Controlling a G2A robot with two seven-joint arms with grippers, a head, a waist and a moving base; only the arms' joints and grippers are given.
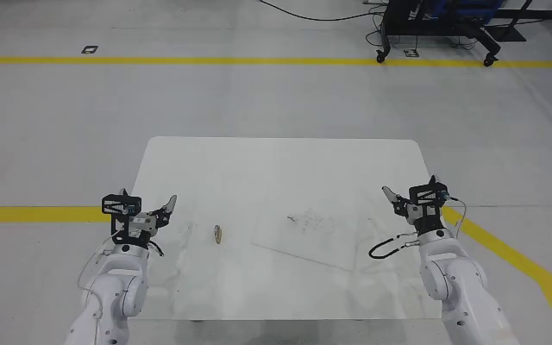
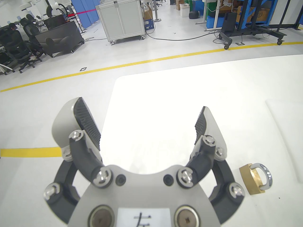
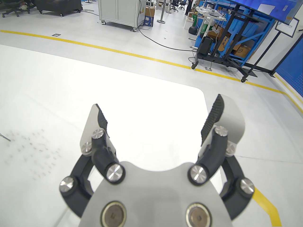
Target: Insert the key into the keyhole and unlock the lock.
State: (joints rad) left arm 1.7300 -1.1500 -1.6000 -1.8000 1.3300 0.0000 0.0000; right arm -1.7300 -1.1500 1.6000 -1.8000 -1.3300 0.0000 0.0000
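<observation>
The left end effector (image 2: 141,103) hangs over the left edge of the surface (image 1: 285,164), its fingers spread wide with nothing between them. Just to its right, and apart from it, the padlock (image 2: 254,178) stands upright on the surface. The left wrist view makes out its brass body and silver shackle, while from above it is a small brownish shape. Further right there is a patch of grey smudges (image 1: 312,222) beside a faint clear sheet (image 1: 328,252). At the right edge the right end effector (image 3: 158,101) is likewise spread wide and holds nothing.
</observation>
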